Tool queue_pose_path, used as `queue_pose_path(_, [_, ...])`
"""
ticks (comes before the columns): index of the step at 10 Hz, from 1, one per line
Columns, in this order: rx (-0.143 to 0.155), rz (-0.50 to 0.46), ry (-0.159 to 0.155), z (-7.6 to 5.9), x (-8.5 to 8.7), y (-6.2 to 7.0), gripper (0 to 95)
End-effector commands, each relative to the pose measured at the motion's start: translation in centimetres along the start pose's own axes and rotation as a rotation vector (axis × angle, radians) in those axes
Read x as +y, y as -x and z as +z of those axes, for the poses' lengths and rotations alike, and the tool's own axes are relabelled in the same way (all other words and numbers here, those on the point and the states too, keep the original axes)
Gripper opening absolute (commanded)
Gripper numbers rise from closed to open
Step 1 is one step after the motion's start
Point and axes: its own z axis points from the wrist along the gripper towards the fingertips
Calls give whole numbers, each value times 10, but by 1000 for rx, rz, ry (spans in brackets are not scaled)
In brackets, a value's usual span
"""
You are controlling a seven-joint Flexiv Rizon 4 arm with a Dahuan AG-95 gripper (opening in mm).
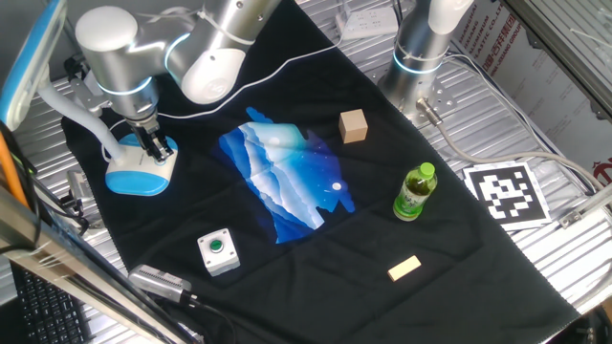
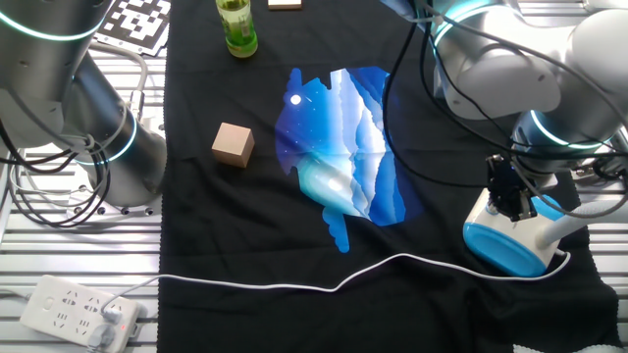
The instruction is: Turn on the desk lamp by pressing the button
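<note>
The desk lamp's light-blue and white base [image 1: 134,175] stands at the left of the black cloth; it also shows in the other fixed view [image 2: 500,245]. Its thick white neck [image 1: 80,118] rises from the base to the left. My gripper [image 1: 154,146] points straight down, with its black fingertips on or just above the base's white top face; it shows in the other fixed view too [image 2: 512,203]. The fingers hide the tiny touch button. No view shows a gap or contact between the fingertips.
A green push-button in a white box [image 1: 216,250] sits at the front. A blue patterned sheet [image 1: 287,177], a wooden cube [image 1: 353,125], a green bottle [image 1: 415,191] and a small wood block [image 1: 404,268] lie to the right. A white cable [image 2: 294,284] crosses the cloth.
</note>
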Motion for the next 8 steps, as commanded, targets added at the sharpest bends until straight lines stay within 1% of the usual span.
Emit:
queue_pose_path(1, [0, 0, 0, 0, 0, 0, 0])
queue_pose_path(8, [0, -3, 5, 2, -2, 2, 0])
